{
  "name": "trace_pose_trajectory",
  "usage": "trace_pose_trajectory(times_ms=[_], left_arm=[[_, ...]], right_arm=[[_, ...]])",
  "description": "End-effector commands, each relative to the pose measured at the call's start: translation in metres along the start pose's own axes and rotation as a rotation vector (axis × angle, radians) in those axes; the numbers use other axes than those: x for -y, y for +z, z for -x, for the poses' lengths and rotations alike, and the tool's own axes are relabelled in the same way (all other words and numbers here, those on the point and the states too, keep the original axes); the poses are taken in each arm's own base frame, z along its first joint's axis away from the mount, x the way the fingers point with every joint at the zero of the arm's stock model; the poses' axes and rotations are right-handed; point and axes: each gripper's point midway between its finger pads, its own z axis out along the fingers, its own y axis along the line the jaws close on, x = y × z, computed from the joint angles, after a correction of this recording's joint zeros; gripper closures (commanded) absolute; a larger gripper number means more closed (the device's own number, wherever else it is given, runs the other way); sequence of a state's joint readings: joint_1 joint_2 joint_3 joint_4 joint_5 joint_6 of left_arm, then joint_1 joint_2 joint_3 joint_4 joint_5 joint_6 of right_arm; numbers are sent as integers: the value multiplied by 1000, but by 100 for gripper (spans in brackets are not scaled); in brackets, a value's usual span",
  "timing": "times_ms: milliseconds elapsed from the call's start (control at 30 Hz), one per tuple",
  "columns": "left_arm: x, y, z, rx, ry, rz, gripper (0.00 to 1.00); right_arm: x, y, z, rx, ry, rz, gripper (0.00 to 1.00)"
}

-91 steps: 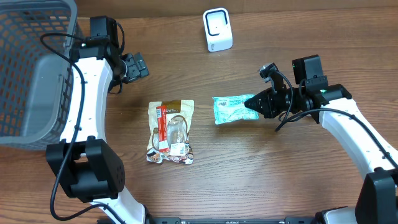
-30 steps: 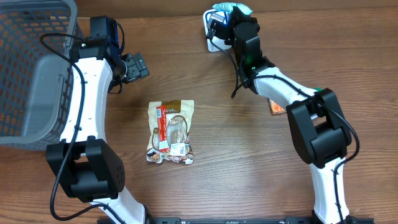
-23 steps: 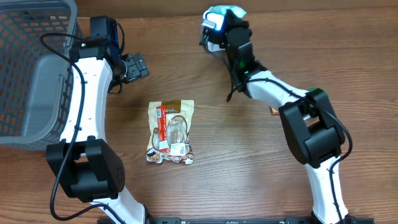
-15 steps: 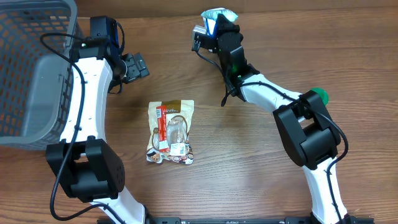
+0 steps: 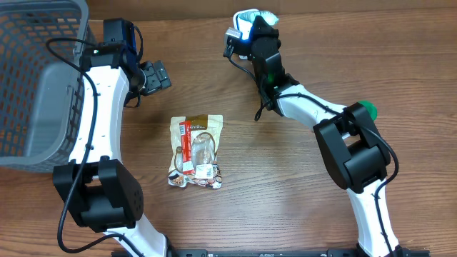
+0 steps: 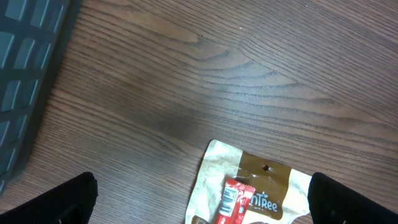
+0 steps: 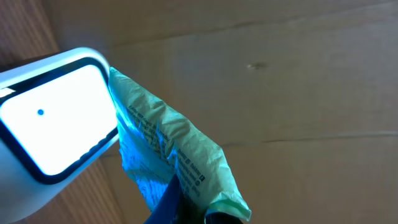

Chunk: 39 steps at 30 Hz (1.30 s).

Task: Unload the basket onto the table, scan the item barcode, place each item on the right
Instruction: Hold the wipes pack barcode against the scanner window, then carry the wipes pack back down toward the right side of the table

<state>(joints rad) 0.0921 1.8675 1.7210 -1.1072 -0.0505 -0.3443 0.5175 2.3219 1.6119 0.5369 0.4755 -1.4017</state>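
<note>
Three cameras
Overhead looks straight down; left wrist shares its snack pouch (image 6: 261,183), right wrist its far scanner (image 7: 50,118).

**Tally at the scan station: two packets, one scanner, one basket, two arms**

Two packets are showing here. One is a crinkly pale-green plastic packet (image 7: 168,155), and one is a brown-and-clear plastic snack pouch with a red label (image 5: 196,151). One white rounded scanner with a glowing window (image 7: 50,118) is accounting for the only scanner. One grey plastic mesh basket (image 5: 36,121) is sitting as the only bin. Two white-and-black robot arms are appearing in the overhead view, a left arm (image 5: 100,93) and a right arm (image 5: 307,111), over one brown wooden table (image 5: 285,200).
</note>
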Motion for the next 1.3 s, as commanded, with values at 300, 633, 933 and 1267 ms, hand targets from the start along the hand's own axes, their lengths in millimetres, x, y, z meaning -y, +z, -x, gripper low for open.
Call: trace_pose_trajectory(times_ms=[300, 633, 933, 1267], left_arm=[[-1, 3, 1, -2, 9, 12, 0], [-1, 3, 1, -1, 9, 13, 0], [-1, 3, 1, -1, 9, 13, 0], [-1, 3, 1, -1, 9, 13, 0]], right_arm=[[5, 2, -6, -58, 109, -57, 97], [88, -32, 11, -85, 323, -220, 97], [160, -89, -4, -122, 766, -103, 97], [85, -169, -52, -486, 1272, 367, 97]])
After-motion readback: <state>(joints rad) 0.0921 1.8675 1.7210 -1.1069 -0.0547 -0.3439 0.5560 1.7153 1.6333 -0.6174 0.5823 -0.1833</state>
